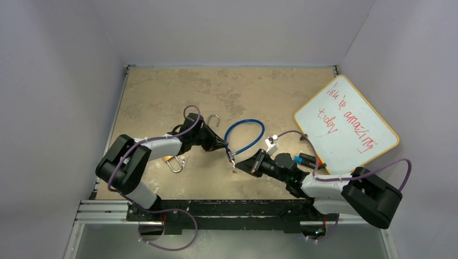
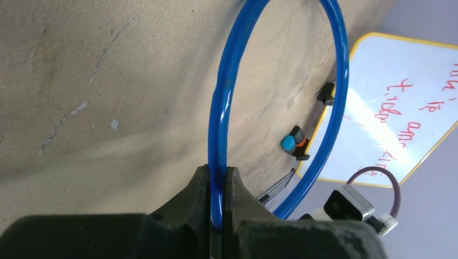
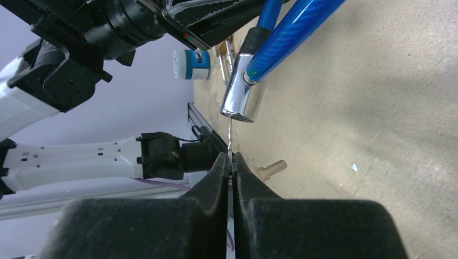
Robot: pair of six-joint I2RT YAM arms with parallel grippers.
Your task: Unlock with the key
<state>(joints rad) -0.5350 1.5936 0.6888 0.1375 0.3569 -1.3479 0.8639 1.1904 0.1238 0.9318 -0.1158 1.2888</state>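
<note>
Left claw point(image 2: 217, 177) pinches the blue cable point(image 2: 218, 124); right claw point(image 3: 231, 159) grips the key point(image 3: 230, 135), its tip at the lock barrel's end (pushing it in remains, I reckon).

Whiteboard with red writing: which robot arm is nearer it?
Right. The right arm lies along the whiteboard's near edge; the left arm is far across, beyond the blue cable loop.

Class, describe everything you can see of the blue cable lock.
The blue cable lock is a glossy, plastic-coated cable bent into one loop, both ends entering a short chrome cylinder. The left hand is shut on the cable near that cylinder, seemingly holding it above the tan table. A thin key, pinched in the shut right hand, meets the cylinder's end face.
</note>
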